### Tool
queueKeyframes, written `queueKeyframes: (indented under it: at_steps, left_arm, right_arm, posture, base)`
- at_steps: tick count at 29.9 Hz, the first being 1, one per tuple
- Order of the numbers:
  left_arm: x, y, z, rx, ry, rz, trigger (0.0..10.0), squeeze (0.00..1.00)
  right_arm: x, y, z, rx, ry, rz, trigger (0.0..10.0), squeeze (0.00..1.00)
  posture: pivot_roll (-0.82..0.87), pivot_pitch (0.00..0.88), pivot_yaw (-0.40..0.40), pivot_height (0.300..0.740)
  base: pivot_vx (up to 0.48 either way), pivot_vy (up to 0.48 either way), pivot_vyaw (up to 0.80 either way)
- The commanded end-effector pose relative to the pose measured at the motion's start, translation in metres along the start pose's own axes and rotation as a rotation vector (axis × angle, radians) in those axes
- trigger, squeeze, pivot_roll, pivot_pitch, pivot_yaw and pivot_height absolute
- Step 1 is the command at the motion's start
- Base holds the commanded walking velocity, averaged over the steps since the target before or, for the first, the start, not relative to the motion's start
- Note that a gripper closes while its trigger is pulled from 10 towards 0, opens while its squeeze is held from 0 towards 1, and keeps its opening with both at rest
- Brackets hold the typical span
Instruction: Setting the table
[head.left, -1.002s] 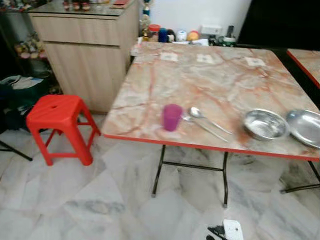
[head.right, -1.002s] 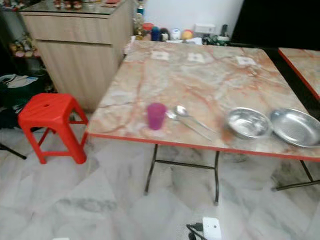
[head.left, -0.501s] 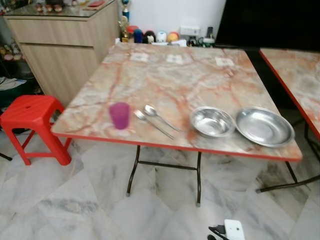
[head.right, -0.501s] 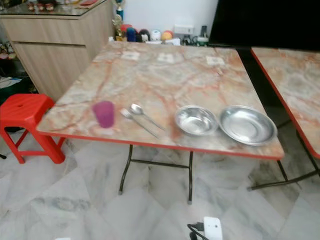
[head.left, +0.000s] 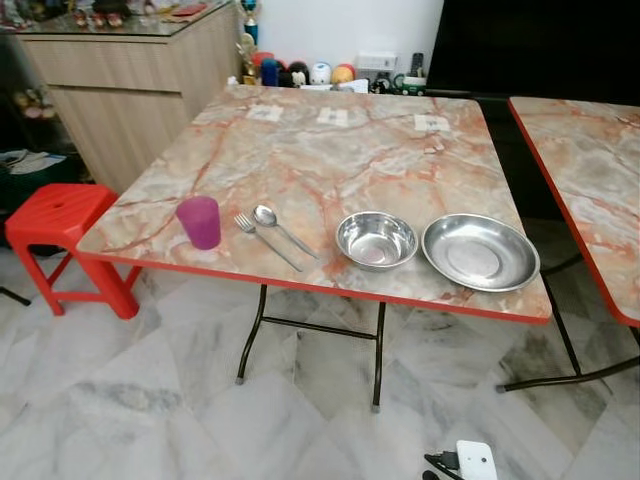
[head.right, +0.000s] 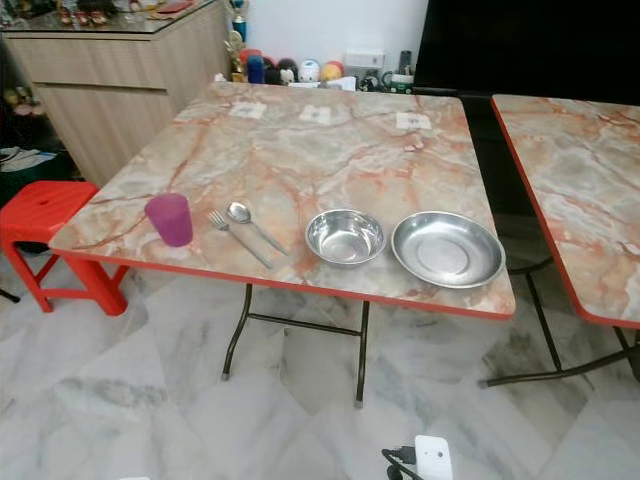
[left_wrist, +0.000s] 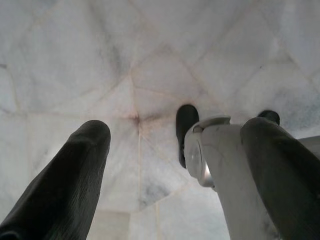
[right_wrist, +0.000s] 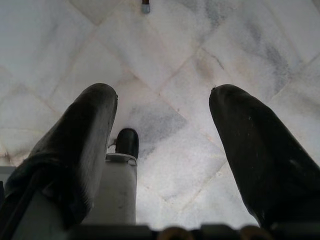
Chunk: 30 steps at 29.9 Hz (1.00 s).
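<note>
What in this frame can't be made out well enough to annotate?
- Small items along the table's far edge, eye views: too small to identify.
- Second table: cut off by the right edge.
- Cabinet top: cut off by the upper edge.
- White device on the floor: cut off by the lower edge.
- Left gripper and right gripper, open, point at the floor tiles.
</note>
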<state>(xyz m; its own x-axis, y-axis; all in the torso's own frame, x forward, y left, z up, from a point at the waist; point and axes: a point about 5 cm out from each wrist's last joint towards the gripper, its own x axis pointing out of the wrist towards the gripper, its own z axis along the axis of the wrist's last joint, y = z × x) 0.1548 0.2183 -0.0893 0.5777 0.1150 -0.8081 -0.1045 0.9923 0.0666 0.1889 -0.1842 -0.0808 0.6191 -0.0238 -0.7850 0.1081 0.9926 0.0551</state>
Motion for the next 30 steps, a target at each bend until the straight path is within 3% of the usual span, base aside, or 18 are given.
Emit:
queueKeyframes:
  at_steps: [1,21,30]
  left_arm:
    - [0.0023,0.0031,0.0057,-0.076,0.025,-0.001,10.0,0.00]
    - [0.0023,0.0031,0.0057,-0.076,0.025,-0.001,10.0,0.00]
    - [0.0025,0.0012,0.0073,-0.115,0.009,-0.013,10.0,0.00]
  right_arm:
    - [0.0069,-0.0030,0.0372,0.110,-0.033,-0.018,10.0,0.00]
    - [0.0069,-0.0030,0.0372,0.110,-0.033,-0.018,10.0,0.00]
    - [0.0069,-0.0027,0.0393,0.135,-0.048,0.002,10.0,0.00]
  posture:
    - [0.08,0.074,-0.061,0.740]
    - [0.08,0.074,-0.061,0.740]
    - [0.08,0.073,-0.069,0.740]
  base:
    - [0.000,0.000,0.00]
    - [0.000,0.000,0.00]
    - [0.000,0.000,0.00]
